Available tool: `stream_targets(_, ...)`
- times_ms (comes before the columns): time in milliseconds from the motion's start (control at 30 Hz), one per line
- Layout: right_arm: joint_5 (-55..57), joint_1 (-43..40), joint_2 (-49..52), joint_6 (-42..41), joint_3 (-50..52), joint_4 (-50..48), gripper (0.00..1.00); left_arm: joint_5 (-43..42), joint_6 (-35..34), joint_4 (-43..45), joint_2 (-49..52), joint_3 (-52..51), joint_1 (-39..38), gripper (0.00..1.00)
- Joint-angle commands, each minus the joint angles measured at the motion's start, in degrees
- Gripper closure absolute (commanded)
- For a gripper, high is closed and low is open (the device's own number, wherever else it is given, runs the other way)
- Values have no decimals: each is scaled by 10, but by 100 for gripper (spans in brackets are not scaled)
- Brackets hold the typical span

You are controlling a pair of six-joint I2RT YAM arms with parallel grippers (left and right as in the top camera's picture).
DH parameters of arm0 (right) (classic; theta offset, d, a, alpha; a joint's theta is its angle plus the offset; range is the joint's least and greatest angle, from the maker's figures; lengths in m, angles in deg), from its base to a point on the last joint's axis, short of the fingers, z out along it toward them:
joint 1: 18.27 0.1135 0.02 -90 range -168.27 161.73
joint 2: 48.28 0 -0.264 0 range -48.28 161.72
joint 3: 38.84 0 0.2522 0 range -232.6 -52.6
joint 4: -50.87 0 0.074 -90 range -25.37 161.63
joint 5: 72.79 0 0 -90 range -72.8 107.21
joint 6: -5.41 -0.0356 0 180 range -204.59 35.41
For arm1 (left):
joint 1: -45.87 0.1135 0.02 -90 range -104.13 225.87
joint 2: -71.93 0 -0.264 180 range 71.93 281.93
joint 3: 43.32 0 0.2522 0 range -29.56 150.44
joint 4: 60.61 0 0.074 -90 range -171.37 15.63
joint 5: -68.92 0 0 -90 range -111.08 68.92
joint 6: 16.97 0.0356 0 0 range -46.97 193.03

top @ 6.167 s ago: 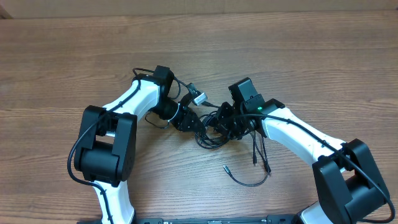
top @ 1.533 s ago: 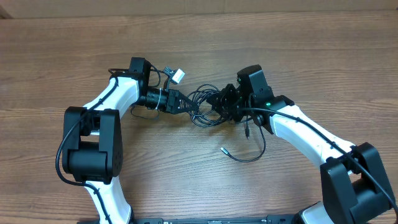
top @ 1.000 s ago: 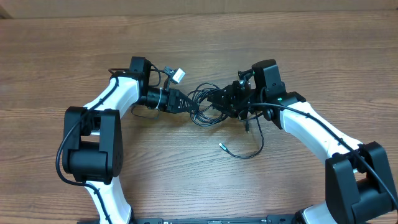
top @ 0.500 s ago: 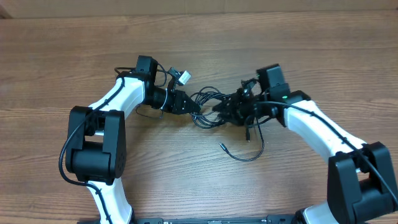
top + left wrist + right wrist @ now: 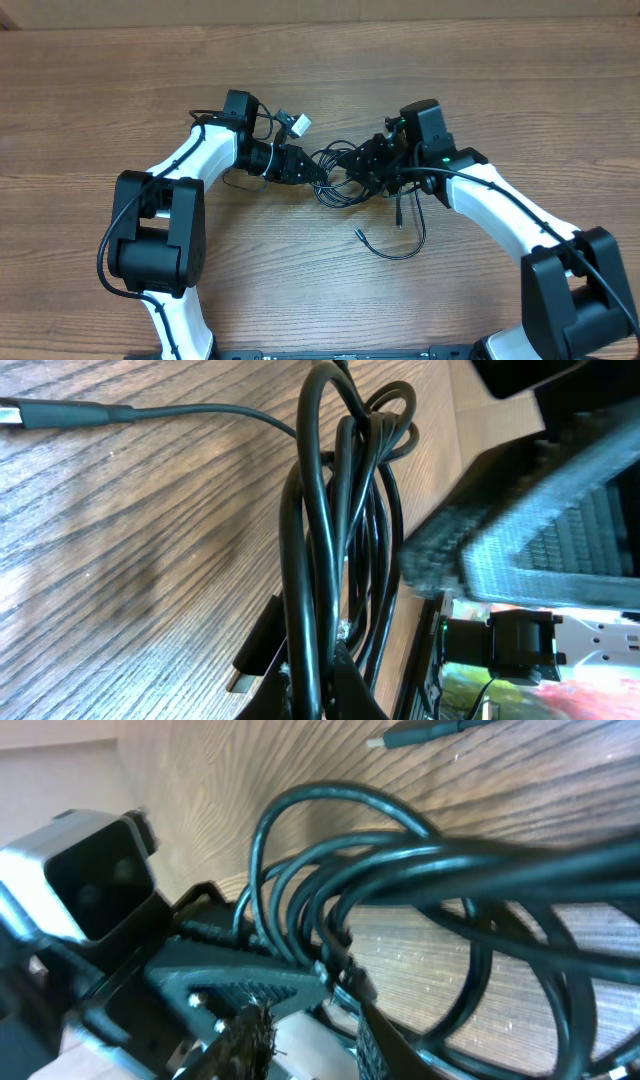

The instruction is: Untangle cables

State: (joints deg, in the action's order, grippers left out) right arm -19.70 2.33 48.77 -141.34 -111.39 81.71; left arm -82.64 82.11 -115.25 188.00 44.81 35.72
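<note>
A brown wood-grain desk [image 5: 520,80] is filling the overhead view, with a pale strip [image 5: 300,12] running along its far edge. Right at the middle of the desk, the cables [image 5: 338,178] are sitting as a bunched knot of thin, glossy black cords, looped over one another several times. The left hand [image 5: 303,170] is pinching that knot from its side, fingers closed tight on the cords. The right hand [image 5: 368,170] is at the opposite side, its jaws standing part open, not gripping the bunch of strands. One loose strand [image 5: 405,250] is curling out toward the near edge, ending in a small silver-tipped plug [image 5: 357,234] lying flat on the wood. Up close from the left wrist, the cords are running side by side in long, narrow loops.
</note>
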Motion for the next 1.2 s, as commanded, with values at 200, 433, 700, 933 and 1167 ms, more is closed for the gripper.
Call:
stream_targets(200,82,3,58,-16,-11,32,79,-40,-5,0,-3,10,-2,96)
stream_targets(433,61,3,58,-2,-8,17,78,-51,-5,0,-3,10,-2,96)
stream_targets(700,19,3,58,28,-8,-13,75,-49,-5,1,-3,10,-4,96)
stream_targets(933,-18,-3,58,61,-8,-34,73,-56,12,0,-3,10,-4,96)
stream_targets(1167,-51,3,58,63,-8,-42,73,-62,34,-2,-3,10,-11,96)
